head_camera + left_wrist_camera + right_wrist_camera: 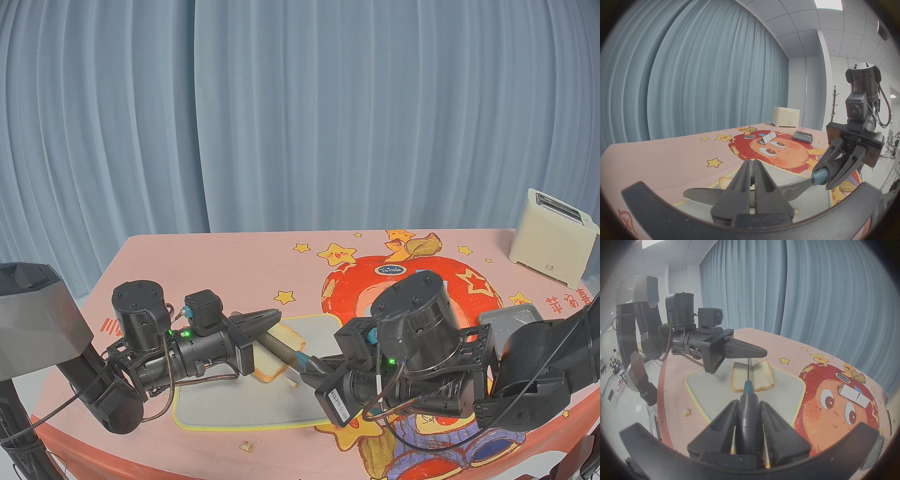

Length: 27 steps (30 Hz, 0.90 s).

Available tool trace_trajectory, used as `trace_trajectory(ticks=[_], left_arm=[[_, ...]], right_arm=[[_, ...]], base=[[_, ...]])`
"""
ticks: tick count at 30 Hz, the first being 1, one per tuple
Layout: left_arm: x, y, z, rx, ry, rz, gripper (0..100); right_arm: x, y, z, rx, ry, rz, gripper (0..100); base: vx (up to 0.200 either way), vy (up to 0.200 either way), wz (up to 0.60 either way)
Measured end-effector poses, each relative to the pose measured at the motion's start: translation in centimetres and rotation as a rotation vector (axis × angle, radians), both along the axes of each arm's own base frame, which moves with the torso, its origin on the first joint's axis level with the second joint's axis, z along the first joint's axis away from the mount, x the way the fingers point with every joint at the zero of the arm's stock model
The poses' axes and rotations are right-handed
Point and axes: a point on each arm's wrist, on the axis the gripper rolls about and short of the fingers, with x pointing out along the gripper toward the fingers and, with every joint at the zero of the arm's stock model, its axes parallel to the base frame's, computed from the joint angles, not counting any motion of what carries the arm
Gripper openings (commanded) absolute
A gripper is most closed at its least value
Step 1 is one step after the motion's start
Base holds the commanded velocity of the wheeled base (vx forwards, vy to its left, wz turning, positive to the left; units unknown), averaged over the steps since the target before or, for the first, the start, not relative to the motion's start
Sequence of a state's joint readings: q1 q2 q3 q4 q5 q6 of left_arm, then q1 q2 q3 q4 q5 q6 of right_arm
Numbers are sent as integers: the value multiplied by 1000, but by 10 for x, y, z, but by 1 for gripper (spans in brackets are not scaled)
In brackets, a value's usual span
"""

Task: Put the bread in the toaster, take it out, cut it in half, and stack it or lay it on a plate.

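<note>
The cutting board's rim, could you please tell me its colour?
Yellow, a thin line edging the pale grey cutting board; it shows best in the right wrist view.

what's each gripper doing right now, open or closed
Left gripper: closed, tip over the bread.
Right gripper: closed on the knife.

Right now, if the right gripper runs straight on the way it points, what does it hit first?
Most likely the bread: it lies dead ahead of the right gripper, under the knife it holds. Just beyond, the shut left gripper crosses that line above the blade; the height gap is unclear.
</note>
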State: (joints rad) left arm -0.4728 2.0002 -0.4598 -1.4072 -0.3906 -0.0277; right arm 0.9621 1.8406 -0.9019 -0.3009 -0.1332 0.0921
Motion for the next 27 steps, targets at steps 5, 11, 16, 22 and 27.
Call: trace_trajectory(ticks=[5,11,16,22,27], left_arm=[[1,1,-2,4,5,9,0],[4,-2,0,-1,-4,6,0],[5,-3,3,-9,-20,5,0],[4,-2,3,-7,-17,5,0],[3,-1,0,-3,-11,8,0]], right_arm=[[0,0,1,1,-1,0,0],[0,-1,-3,-19,11,1,0],[1,-2,-5,-24,14,0,0],[2,0,-1,-1,4,-2,0],[2,0,2,7,0,-3,0]], base=[[0,0,0],[0,0,0],[0,0,0],[0,0,0],[0,0,0]])
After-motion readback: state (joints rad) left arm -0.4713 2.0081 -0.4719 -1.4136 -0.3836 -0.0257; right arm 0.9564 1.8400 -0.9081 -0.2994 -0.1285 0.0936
